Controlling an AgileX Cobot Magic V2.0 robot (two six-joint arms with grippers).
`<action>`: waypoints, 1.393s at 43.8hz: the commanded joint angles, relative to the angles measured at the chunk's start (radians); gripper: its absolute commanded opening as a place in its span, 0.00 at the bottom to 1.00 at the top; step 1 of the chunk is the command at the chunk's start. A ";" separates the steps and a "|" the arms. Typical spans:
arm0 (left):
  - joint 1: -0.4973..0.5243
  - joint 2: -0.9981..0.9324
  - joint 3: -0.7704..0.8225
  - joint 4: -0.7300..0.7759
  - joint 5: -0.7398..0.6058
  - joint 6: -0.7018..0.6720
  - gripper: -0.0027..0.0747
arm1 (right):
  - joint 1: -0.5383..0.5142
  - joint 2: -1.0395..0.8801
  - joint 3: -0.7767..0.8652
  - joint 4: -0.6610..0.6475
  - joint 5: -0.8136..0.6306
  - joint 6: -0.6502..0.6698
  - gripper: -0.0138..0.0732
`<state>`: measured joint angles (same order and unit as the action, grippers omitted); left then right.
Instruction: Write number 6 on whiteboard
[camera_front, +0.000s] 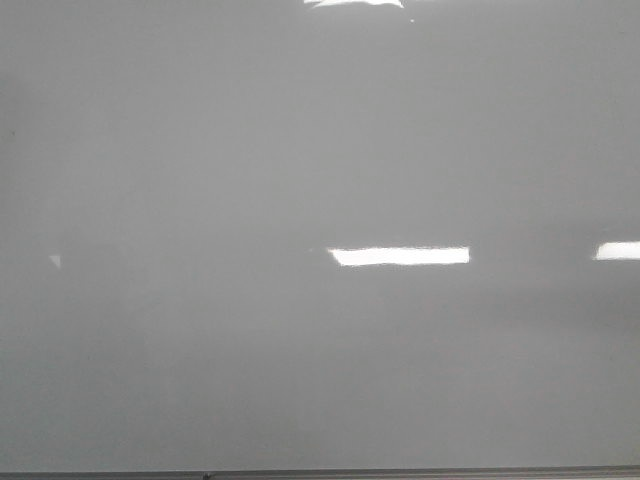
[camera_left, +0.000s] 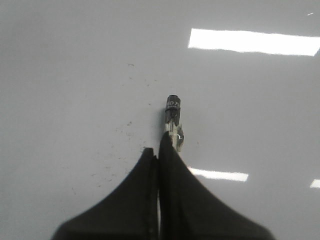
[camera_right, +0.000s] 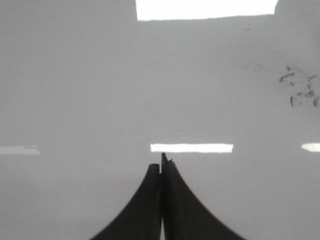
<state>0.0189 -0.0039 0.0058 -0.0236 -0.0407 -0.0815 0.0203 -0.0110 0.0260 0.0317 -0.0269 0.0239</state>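
Observation:
The whiteboard is glossy pale grey and fills the front view; no gripper shows there. No number 6 shows in any view. In the left wrist view my left gripper is shut on a thin marker, which sticks out past the fingertips over the whiteboard. Its dark end points away from the fingers; I cannot tell whether it touches the board. In the right wrist view my right gripper is shut and empty over the whiteboard.
A thin dark edge strip runs along the board's near side. Faint dark specks lie near the marker. A patch of dark smudges marks the board in the right wrist view. Bright light reflections lie on the board.

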 joint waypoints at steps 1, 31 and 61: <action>0.001 -0.014 -0.002 -0.003 -0.123 0.001 0.01 | -0.005 -0.018 -0.043 0.002 -0.104 -0.003 0.08; 0.001 0.247 -0.715 0.160 0.407 0.001 0.01 | -0.005 0.285 -0.692 0.002 0.383 -0.003 0.08; 0.001 0.573 -0.648 0.103 0.568 0.001 0.01 | 0.000 0.744 -0.727 0.002 0.502 -0.011 0.11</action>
<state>0.0189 0.5358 -0.6264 0.0938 0.6160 -0.0815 0.0203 0.6932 -0.6726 0.0317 0.5193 0.0217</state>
